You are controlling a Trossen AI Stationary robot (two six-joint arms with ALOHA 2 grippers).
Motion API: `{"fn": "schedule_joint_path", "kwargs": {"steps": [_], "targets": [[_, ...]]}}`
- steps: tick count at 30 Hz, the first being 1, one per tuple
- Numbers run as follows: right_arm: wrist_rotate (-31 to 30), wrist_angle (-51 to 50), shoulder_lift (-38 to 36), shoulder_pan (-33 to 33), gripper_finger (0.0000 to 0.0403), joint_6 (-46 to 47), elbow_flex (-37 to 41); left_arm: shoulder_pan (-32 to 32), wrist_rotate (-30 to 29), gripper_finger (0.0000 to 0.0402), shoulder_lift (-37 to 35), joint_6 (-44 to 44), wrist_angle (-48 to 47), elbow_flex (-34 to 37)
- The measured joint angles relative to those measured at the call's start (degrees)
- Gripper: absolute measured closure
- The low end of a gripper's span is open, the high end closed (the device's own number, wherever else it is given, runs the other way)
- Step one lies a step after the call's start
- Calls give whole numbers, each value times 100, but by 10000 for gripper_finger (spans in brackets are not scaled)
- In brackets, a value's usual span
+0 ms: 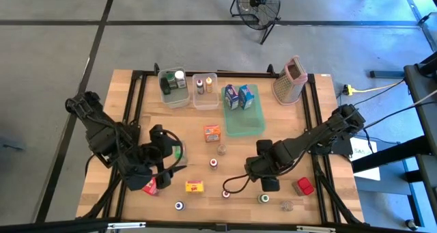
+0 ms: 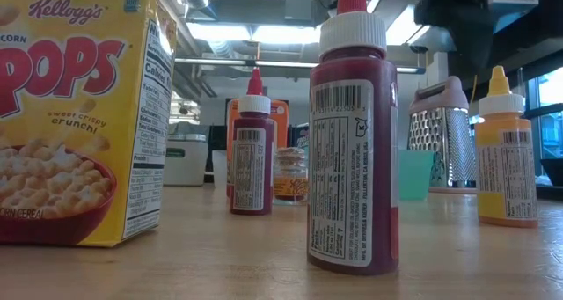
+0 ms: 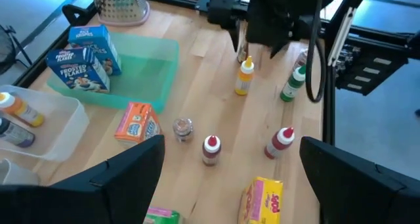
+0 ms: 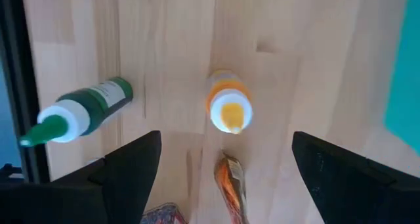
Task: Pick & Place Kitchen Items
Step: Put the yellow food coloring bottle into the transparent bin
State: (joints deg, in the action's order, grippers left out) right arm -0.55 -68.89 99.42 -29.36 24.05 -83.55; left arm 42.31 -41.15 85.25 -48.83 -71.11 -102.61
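Here I hang over the near half of the tabletop (image 1: 136,96) with both arms bent low. My left gripper (image 1: 158,170) sits near the left edge, its jaws spread wide and holding nothing, with a small red item (image 1: 149,186) just beside them. My right arm reaches in from the right side, elbow out by the frame, and my right gripper (image 1: 263,175) hovers near the middle-right, jaws also wide and empty. Looking down past my right fingers (image 4: 131,165), I see an orange-capped bottle (image 4: 229,108) standing upright below me and a green bottle (image 4: 82,111) standing beside it. Past my left fingers (image 3: 125,171), the kitchen items spread across the wood: a yellow cereal carton (image 3: 265,199) nearest, two red-capped bottles (image 3: 210,150), a small glass jar (image 3: 182,127), and an orange carton (image 3: 136,122). Farther back, two blue cartons (image 1: 237,96) stand in the flat green tray (image 1: 247,122), and more little bottles sit in the clear bins (image 1: 179,96) at the far edge. The box grater (image 1: 289,79) stands at the far right, well apart from me.
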Motion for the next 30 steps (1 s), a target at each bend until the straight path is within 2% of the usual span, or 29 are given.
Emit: {"fn": "schedule_joint_path", "kwargs": {"steps": [15,30], "targets": [[-30,1064,0,55,57,58,728,122,-236,52,28,-252,20,1],[-9,1539,0,193,57,75,1130,119,-275,52,28,-204,18,0]]}}
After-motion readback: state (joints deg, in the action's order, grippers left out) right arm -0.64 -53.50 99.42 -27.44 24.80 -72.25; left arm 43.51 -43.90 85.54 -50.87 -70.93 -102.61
